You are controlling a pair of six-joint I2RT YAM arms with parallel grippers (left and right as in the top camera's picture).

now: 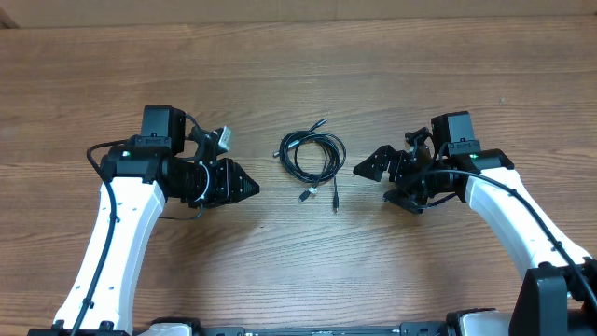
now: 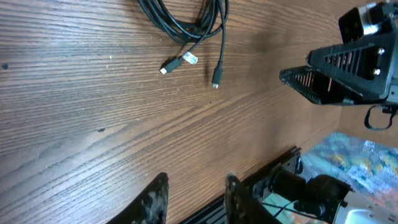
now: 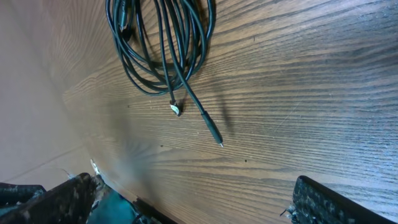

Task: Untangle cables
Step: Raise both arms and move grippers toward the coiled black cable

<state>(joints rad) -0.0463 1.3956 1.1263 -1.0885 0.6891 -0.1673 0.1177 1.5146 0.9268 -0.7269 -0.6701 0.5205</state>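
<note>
– Black cords: one or several?
– I cannot tell. The cables (image 1: pixel 312 157) lie in one loose coil near the middle of the bench (image 1: pixel 280 271), well apart from every edge and between the two arms. The strands overlap too much to count.
– Any ends showing?
– Two plug ends (image 1: pixel 334 207) trail toward the near edge and a third pokes toward the far edge. Both wrist views cut the coil off at the top.
– Left gripper (image 2: pixel 194 200)?
– It grasps nothing. Its fingers (image 2: pixel 155 199) stand a narrow gap apart with bare wood between them. They are blurred and cut by the frame's bottom edge.
– Right gripper (image 3: pixel 196 199)?
– Released and spread wide. Each finger is only partly seen, in a lower corner of the wrist view. Neither gripper touches the cables.
</note>
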